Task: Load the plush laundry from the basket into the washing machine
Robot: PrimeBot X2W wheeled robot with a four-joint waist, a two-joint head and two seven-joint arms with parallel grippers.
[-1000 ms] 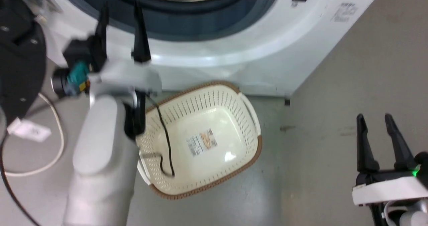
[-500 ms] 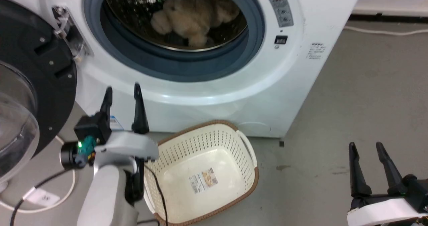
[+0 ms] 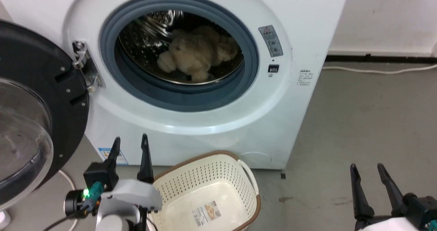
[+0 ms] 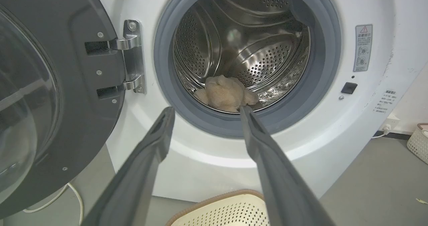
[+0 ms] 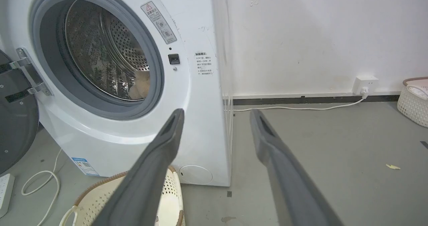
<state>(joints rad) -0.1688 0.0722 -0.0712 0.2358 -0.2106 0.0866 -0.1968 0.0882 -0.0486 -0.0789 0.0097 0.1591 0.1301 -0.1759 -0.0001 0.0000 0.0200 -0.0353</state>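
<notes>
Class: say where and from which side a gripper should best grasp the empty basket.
Probably the white handle on the right side of the basket, from above: it stands upright and that loop arches clear of the brown rim, leaving a gap for one finger.

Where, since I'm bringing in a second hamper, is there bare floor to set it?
Bare grey floor lies right of the washing machine, bordered by its side, the wall cable and the right end effector. Crowded: the basket before the machine, and cords under the open door on the left.
</notes>
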